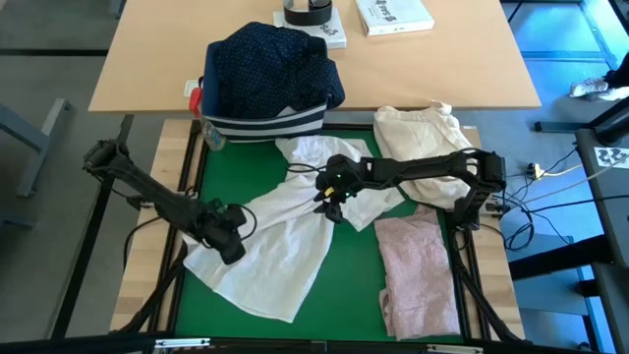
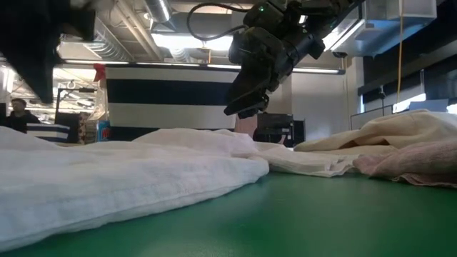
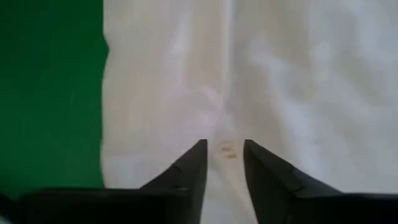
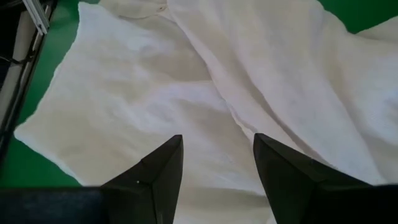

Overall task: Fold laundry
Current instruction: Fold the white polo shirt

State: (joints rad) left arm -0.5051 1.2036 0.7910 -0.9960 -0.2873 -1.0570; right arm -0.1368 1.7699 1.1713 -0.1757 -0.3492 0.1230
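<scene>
A white shirt (image 1: pixel 285 236) lies crumpled across the green mat (image 1: pixel 344 295), and also shows in the low view (image 2: pixel 143 171). My left gripper (image 1: pixel 234 248) hangs open just above the shirt's left part (image 3: pixel 280 74), with only flat cloth showing between its fingers (image 3: pixel 224 146). My right gripper (image 1: pixel 332 208) stands open above the shirt's middle (image 4: pixel 186 93), clear of it in the low view (image 2: pixel 241 108). A pale pink top (image 1: pixel 418 275) lies flat at the mat's right. A navy white-dotted shirt (image 1: pixel 270 64) is heaped in the bin.
The navy striped bin (image 1: pixel 265 123) stands at the mat's far edge. A cream-beige cloth bundle (image 1: pixel 418 128) lies at the far right, under the right arm. Bare green mat shows near the front, between shirt and pink top. Books and a tape roll sit on the wooden table behind.
</scene>
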